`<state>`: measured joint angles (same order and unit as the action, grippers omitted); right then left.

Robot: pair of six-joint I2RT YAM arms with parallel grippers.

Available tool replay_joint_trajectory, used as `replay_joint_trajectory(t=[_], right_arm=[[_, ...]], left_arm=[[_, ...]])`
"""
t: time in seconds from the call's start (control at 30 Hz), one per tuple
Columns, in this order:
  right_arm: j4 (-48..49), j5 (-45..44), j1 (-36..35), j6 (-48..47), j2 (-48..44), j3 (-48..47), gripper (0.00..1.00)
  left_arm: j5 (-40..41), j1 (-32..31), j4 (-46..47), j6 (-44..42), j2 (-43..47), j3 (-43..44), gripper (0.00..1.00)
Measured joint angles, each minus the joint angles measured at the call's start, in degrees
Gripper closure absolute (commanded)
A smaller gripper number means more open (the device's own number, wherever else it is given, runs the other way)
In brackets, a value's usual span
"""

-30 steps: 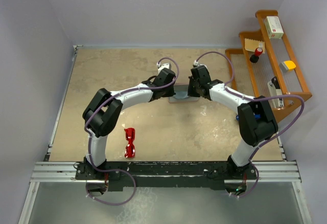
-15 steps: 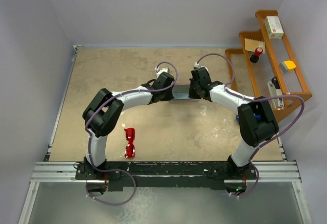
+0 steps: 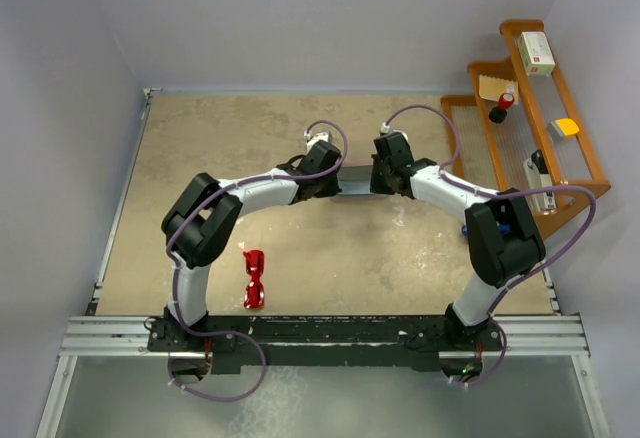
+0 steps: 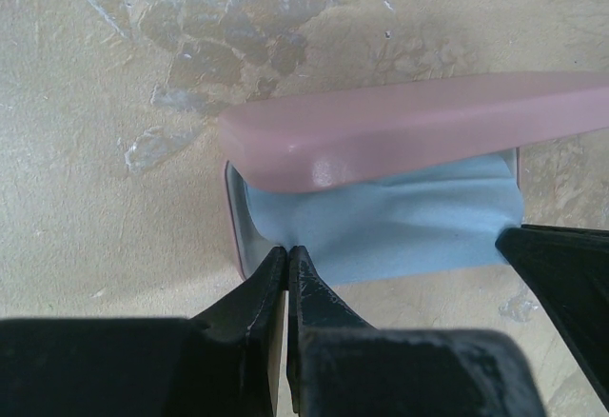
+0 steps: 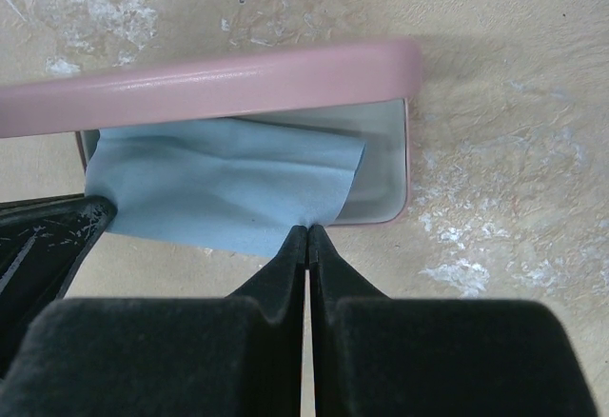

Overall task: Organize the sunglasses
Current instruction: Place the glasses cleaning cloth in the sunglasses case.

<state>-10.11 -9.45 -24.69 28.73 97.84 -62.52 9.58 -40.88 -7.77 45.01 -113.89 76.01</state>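
The red sunglasses lie on the table near the front left, far from both grippers. The pink case stands open in the middle of the table, lid up, also seen in the right wrist view. A light blue cloth lies in its tray and hangs over the near edge; it also shows in the right wrist view. My left gripper is shut on the cloth's left corner. My right gripper is shut on its right corner. In the top view the arms hide most of the case.
A wooden stepped rack stands at the right edge of the table with a white box, a red-capped bottle and a yellow item on it. Grey walls close in the table at back and sides. A metal rail runs along the front.
Both grippers have drawn a little back and closer to the case between one second ago and now; since half a second ago nothing has visibly moved.
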Motion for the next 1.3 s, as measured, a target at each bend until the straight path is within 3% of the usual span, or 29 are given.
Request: replay_joint_trajectory(t=[1.3], right_arm=[[-1.60, 0.00, 0.00, -0.68, -0.90, -6.58, 1.00]], left_arm=[[2.84, 0.00, -4.04, -1.25, 0.15, 6.38, 1.00]])
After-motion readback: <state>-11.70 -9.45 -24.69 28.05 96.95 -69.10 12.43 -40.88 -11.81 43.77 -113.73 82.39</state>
